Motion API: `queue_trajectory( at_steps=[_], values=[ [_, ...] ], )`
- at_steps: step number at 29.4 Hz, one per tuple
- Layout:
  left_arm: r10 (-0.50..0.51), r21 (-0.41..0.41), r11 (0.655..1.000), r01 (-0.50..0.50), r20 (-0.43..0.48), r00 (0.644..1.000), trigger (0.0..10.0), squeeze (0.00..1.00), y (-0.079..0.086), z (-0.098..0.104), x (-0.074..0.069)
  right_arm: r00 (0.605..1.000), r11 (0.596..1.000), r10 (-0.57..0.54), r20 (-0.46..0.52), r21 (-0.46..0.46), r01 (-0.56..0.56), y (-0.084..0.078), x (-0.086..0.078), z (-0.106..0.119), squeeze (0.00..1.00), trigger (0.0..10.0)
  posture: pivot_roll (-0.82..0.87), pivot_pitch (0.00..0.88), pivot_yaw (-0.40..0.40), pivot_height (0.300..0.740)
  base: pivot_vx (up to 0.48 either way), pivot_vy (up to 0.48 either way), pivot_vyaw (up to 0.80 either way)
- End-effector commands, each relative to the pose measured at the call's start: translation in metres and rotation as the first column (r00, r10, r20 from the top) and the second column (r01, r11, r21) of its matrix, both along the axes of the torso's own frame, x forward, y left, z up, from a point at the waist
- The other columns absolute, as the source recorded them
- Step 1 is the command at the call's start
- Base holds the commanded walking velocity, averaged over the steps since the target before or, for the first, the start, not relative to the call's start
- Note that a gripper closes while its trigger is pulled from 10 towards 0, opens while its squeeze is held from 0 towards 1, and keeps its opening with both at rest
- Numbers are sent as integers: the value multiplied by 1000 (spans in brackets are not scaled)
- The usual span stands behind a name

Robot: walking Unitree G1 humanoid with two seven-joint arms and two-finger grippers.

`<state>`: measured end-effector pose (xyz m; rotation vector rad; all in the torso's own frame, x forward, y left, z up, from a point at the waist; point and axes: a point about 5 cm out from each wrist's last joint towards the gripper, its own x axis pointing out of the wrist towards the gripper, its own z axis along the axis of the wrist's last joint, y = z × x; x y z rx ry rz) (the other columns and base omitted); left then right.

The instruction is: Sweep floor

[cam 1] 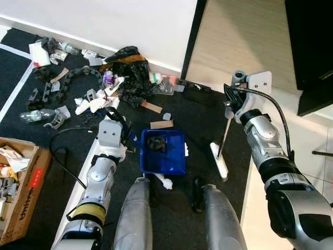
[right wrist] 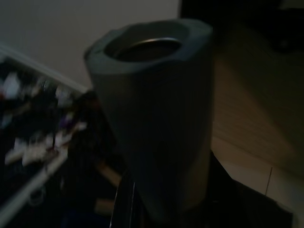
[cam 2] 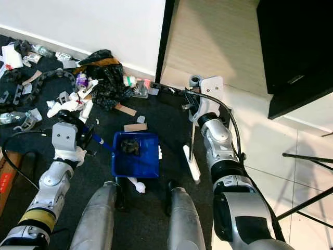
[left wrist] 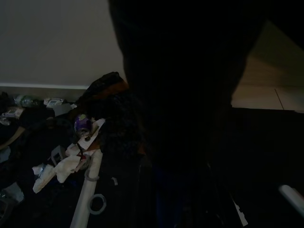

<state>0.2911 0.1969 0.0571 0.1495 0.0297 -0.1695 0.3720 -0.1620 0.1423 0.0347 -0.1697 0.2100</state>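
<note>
- The left gripper (cam 1: pixel 126 147) is clenching the handle of the blue dustpan (cam 1: pixel 164 152), which is sitting flat on the dark floor (cam 1: pixel 197 120) just beside the fingers, toward the robot's right.
- The right gripper (cam 1: pixel 232 104) is grasping the top of the broom (cam 1: pixel 222 140); the stick is running down from the jaws and the white head is resting on the floor below them, just beside the dustpan's right edge.
- A dark clump of trash (cam 1: pixel 156 144) is already lying in the dustpan, so some sweeping looks done.
- A lot is still waiting: a cardboard strip (cam 1: pixel 162 124) is lying just past the pan's far edge, and beyond the left jaws a pile of trash (cam 1: pixel 112 83) with a black bag, wrappers, bottles and paper is spreading along the wall.
- A white scrap (cam 1: pixel 165 182) is lying on the near side of the pan, uncollected.
- Judging by this, the job is at an early stage, most mess unswept.
</note>
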Motion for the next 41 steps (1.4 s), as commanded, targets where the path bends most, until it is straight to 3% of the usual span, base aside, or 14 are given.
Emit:
queue_trajectory(
  at_steps=[1,8,14,22,36,41],
  values=[
    [9,23,1000,-7,-80,997,10000,0,3,-17,-12,999,983,-30,-29,180,35,0,-2,-9,0,10000,141,436,-51,740,0,0,0],
    [7,18,1000,-6,-78,997,10000,0,1,-16,-13,999,936,-44,-2,350,42,5,1,-2,0,10000,139,444,-51,740,0,0,0],
    [6,15,1000,-5,-75,997,10000,0,0,-15,-14,999,914,-11,41,406,-7,16,2,5,0,10000,143,449,-53,740,0,0,0],
    [1,7,1000,0,-81,997,10000,0,-4,-17,-18,997,873,1,80,486,-40,18,4,13,0,10000,140,444,-59,740,0,0,0],
    [-10,-11,1000,9,-84,996,10000,0,-11,-16,-16,993,853,35,113,514,-89,17,5,17,0,10000,131,437,-62,740,0,0,0],
    [-11,-12,1000,10,-85,996,10000,0,-11,-16,-15,990,866,41,135,489,-103,13,5,21,0,10000,131,437,-62,740,0,0,0]
  ],
)
